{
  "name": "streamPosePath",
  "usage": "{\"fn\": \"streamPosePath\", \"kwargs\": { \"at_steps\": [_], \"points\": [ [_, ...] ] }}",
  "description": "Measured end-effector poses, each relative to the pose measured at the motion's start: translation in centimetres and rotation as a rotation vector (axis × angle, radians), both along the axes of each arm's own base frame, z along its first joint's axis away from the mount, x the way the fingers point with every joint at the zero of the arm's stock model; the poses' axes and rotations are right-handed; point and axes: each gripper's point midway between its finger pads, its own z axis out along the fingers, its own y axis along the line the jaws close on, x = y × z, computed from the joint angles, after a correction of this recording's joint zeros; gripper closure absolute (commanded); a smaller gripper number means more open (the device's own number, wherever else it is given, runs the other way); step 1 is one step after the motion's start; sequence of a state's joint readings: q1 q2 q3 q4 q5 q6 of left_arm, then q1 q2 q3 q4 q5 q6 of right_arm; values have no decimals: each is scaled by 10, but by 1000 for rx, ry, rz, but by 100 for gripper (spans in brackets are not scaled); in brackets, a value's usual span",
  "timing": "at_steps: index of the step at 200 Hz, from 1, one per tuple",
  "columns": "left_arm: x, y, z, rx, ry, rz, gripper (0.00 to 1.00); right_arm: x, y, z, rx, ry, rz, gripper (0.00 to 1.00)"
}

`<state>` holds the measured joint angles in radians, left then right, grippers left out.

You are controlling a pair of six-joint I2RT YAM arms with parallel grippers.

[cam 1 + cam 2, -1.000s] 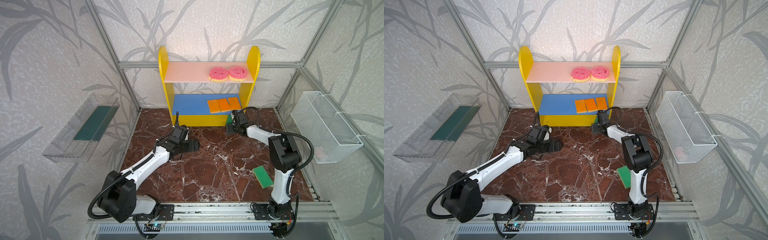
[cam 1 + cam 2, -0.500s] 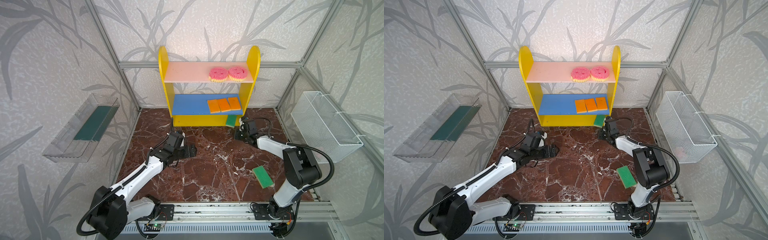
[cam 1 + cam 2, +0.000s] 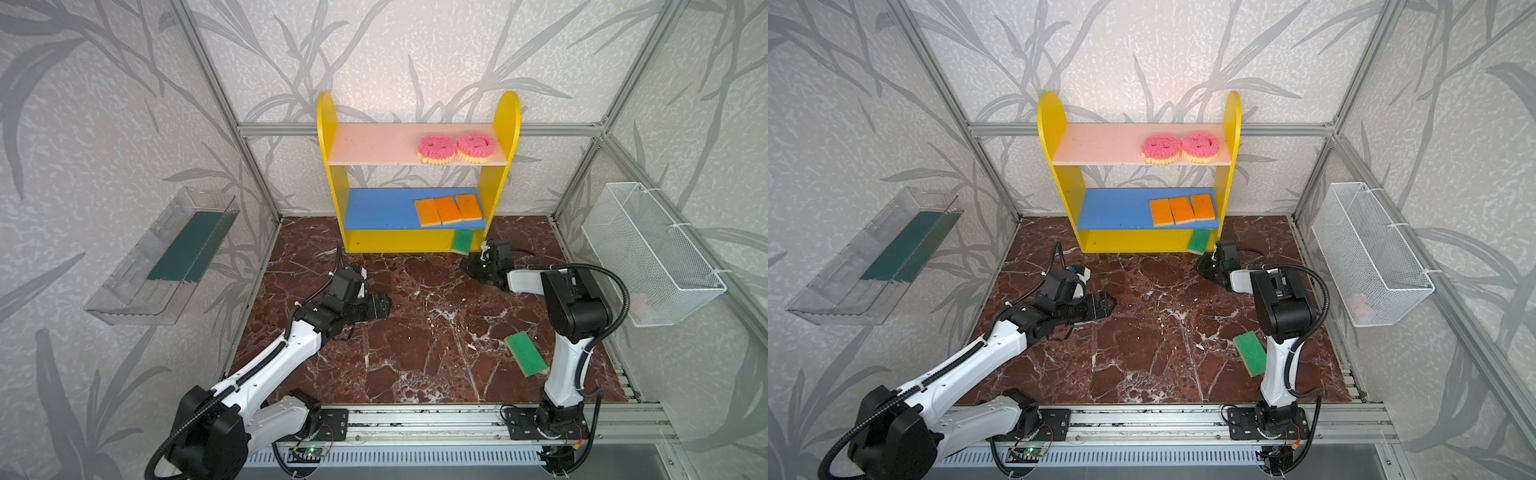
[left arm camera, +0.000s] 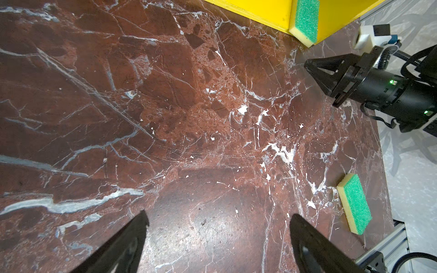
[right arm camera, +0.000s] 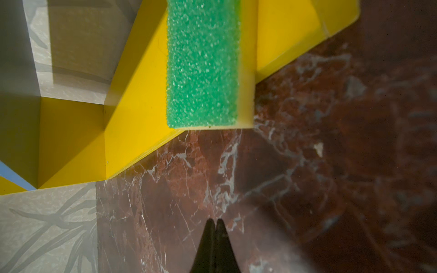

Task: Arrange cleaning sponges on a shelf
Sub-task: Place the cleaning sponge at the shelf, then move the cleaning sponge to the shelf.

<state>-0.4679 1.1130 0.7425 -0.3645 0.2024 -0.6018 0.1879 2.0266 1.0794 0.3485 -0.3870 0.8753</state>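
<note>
A clear wall tray (image 3: 166, 257) with a dark green liner hangs at far left as the left gripper (image 3: 381, 306) hovers low over the marble floor (image 3: 436, 340), jaws spread wide and holding nothing, apparently parked out of its partner's way; at centre the shelf (image 3: 327, 166) shows a sort by colour, with two pink smiley sponges (image 3: 435, 148) side by side and touching on the pale upper board and three orange sponges (image 3: 449, 210) in a tight row on the blue middle board, all crowded toward the end nearest the right arm, probably because that arm has the easier reach; below them one green sponge (image 3: 462, 242) lies flat on the yellow bottom board, green face up, its end sticking out a little past the front edge; just beside it the right gripper (image 5: 214, 221) sits near the floor, jaws pressed together and empty, pointed at that sponge but apart from it; nearer the front a second green sponge (image 3: 525, 354) lies flat, green side up, by the right arm's upright link, seemingly the last piece to collect; a white wire basket (image 3: 648, 249) on the right wall holds something pale pink, too blurred to name
</note>
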Motion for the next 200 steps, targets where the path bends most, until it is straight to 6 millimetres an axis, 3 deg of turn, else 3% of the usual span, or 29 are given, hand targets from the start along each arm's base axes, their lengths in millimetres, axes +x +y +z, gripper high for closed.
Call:
{"fn": "streamPosePath", "kwargs": {
  "at_steps": [96,200],
  "points": [
    [3,1,-3,-3,13,5,5,33,2,-14,95,-1,-102,100],
    [6,3,-9,-2,38,5,5,40,2,-20,149,38,-167,100]
  ]
}}
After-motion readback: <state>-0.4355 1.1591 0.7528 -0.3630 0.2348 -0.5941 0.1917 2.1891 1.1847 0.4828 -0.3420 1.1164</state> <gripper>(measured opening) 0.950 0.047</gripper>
